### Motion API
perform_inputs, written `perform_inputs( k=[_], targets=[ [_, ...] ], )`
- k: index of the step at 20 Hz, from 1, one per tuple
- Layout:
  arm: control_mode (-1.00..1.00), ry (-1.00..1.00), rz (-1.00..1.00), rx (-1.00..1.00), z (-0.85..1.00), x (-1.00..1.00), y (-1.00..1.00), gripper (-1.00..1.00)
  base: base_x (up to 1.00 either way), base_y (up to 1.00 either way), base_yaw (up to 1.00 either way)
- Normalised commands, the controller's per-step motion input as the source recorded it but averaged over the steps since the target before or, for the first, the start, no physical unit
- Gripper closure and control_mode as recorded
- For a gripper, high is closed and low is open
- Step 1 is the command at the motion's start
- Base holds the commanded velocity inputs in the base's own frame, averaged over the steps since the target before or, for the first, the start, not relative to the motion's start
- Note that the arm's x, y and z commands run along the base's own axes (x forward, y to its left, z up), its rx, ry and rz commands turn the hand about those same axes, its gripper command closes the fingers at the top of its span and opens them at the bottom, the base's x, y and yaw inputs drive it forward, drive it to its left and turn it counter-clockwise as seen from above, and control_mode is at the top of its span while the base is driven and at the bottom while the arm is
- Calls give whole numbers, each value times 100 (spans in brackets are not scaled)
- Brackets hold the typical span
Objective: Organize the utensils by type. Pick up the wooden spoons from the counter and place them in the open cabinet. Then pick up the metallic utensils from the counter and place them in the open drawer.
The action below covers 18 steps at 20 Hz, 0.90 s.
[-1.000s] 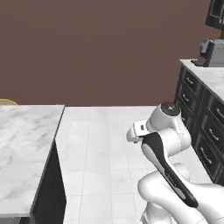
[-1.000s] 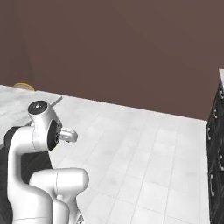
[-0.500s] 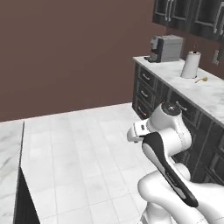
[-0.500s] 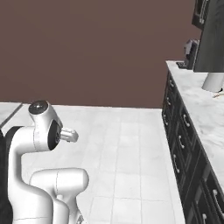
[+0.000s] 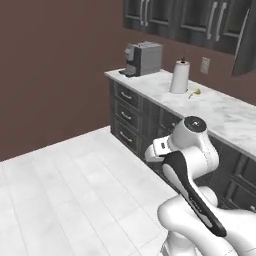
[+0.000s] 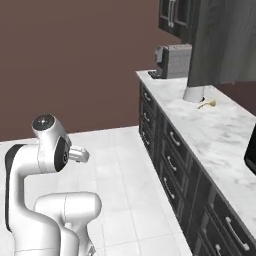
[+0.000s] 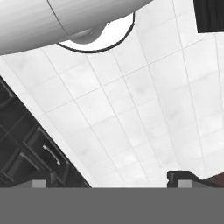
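Note:
My gripper [image 7: 109, 181] is open and holds nothing; its fingertips [image 7: 179, 177] point at the white floor tiles, and the arm is folded close over the base. The white marble counter [image 5: 227, 112] [image 6: 210, 132] runs along the right wall over dark grey drawer fronts. A small yellowish utensil [image 5: 194, 93] [image 6: 207, 104] lies on it beside the paper-towel roll; it is too small to tell whether it is wooden or metallic. A cabinet door [image 6: 225, 40] [image 5: 244, 47] stands swung open above the counter. The drawer that is open is out of view.
A grey coffee machine [image 5: 142, 58] [image 6: 172, 61] stands at the counter's far end, with the paper-towel roll [image 5: 180, 76] next to it. Closed drawer fronts [image 6: 172, 162] [image 7: 39, 153] line the base units. White tiled floor [image 5: 65, 190] lies open to the left, bounded by a brown wall.
The whole picture has shifted as the base moved: the island counter has left the views and the wall counter with its coffee machine has come close. The arm keeps its folded pose.

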Motion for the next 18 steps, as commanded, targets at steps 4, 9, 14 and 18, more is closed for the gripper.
perform_inputs(
  k=[4, 9, 14, 18],
  targets=[
    [100, 0, 0, 0, 0, 0, 0, -100, 92, 31, -42],
    [100, 0, 0, 0, 0, 0, 0, -100, 89, 38, -37],
    [100, 0, 0, 0, 0, 0, 0, -100, 78, 21, -42],
    [100, 0, 0, 0, 0, 0, 0, -100, 66, 10, -47]
  ],
)
